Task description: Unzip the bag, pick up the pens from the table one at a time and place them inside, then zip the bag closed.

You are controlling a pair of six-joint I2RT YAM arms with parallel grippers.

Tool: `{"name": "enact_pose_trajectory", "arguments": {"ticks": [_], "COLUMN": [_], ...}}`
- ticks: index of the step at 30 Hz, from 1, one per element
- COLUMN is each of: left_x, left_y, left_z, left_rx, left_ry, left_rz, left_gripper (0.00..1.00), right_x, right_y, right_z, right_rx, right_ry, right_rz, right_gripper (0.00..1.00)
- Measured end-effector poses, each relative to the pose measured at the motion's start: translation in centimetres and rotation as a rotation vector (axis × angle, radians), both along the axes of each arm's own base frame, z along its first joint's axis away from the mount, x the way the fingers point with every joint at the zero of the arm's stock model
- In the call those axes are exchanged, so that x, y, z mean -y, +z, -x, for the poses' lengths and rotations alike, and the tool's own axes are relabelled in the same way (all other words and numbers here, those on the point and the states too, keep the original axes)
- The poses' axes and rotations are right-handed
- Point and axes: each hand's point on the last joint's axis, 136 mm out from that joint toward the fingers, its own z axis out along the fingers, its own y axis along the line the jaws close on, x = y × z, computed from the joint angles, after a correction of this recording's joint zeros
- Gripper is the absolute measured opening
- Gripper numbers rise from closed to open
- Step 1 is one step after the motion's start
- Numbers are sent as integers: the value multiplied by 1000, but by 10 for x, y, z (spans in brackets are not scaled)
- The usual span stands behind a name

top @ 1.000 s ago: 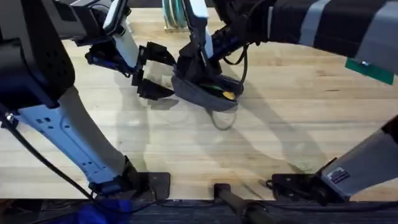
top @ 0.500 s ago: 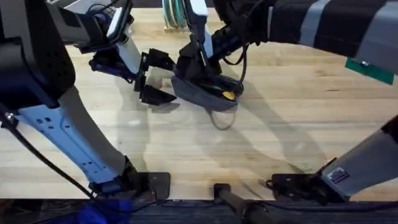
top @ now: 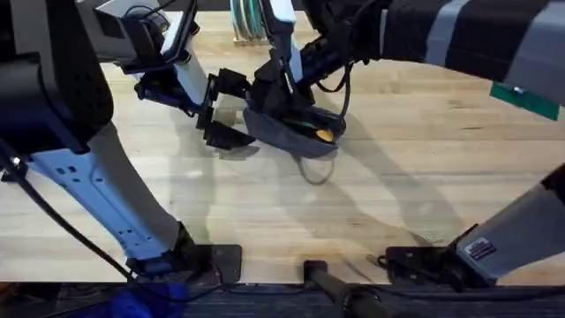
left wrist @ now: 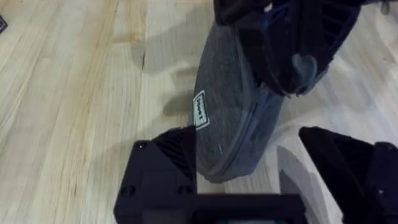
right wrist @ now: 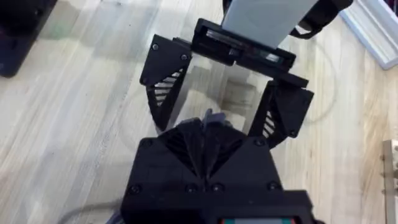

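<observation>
The grey-blue bag lies on the table, its top gaping. A green pen and an orange pen show inside the opening. My right gripper reaches in from the back and is shut on the bag's top near its left end; in the right wrist view its fingers pinch a small grey bit. My left gripper is open, its fingers either side of the bag's rounded left end. One left finger sits close against the fabric.
A thin cord loop lies on the wood just in front of the bag. A rack with teal and white items stands at the table's back edge. A white tray edge shows behind the left gripper.
My left gripper has slid right toward the bag, so its open fingers now straddle the bag's left end. The right gripper and the bag have stayed put.
</observation>
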Motion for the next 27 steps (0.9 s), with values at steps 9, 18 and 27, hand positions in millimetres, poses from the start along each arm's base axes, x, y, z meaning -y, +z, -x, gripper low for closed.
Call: {"name": "enact_pose_trajectory", "arguments": {"ticks": [9,18,27], "left_x": [0,0,0], "left_y": [-1,1,1], "left_z": [-1,-6,-6], "left_rx": [8,34,35], "left_ry": [0,12,12], "left_rz": [-1,14,13], "left_gripper": [709,46,41], "right_x": [0,0,0], "right_y": [0,1,1], "right_z": [0,1,1], "right_rx": [0,-5,-5], "right_ry": [0,4,4], "right_rz": [0,-4,-4], "right_gripper": [33,33,33]}}
